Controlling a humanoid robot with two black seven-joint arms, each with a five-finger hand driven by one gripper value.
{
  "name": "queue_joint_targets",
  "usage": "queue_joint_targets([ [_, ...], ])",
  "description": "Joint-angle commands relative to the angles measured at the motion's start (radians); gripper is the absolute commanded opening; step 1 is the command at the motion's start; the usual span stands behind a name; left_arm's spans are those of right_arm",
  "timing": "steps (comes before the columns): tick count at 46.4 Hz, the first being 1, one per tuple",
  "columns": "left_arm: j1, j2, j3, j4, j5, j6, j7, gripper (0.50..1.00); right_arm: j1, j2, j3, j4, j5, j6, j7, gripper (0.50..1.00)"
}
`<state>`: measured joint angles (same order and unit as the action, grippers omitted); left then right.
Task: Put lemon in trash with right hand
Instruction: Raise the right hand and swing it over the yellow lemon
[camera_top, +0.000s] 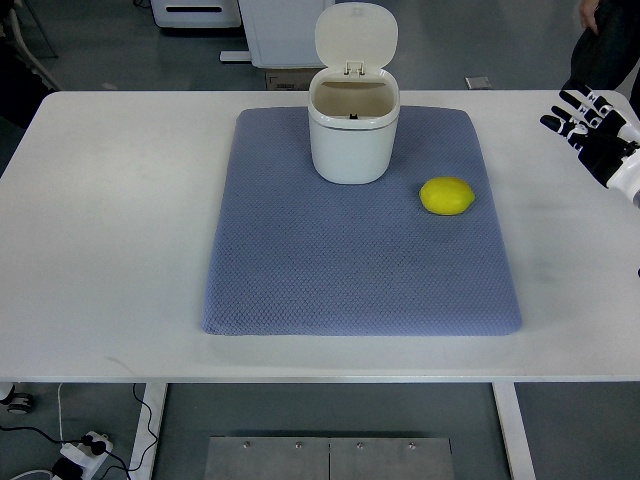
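A yellow lemon (447, 196) lies on the blue mat (300, 270), right of centre. A white trash bin (353, 125) stands at the mat's far middle with its lid flipped up and the inside showing. My right hand (590, 125), black and white, comes in at the right edge over the table. It sits well to the right of the lemon and a bit farther back. Its fingers are spread and hold nothing. The left arm does not show.
The white table (110, 220) carries the mat. A person's dark trouser leg shows at the top right corner. White equipment (270, 30) stands on the floor behind the table.
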<state>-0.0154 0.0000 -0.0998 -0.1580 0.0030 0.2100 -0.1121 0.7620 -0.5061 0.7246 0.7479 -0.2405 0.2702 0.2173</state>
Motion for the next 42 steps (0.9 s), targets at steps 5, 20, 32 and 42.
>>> queue_joint_targets([
  [5,0.0,0.0,0.0,0.0,0.0,0.0,0.0,1.0,0.063,-0.061,-0.14,0.021,-0.022,-0.025,0.001,1.0],
  [20,0.0,0.0,0.0,0.0,0.0,0.0,0.0,1.0,0.246,-0.157,-0.502,0.154,-0.092,-0.111,-0.001,1.0],
  [32,0.0,0.0,0.0,0.0,0.0,0.0,0.0,1.0,0.408,-0.184,-0.746,0.165,-0.195,-0.111,-0.009,1.0],
  [42,0.002,0.0,0.0,0.0,0.0,0.0,0.0,1.0,0.562,-0.187,-0.942,0.182,-0.197,-0.111,-0.033,1.0],
])
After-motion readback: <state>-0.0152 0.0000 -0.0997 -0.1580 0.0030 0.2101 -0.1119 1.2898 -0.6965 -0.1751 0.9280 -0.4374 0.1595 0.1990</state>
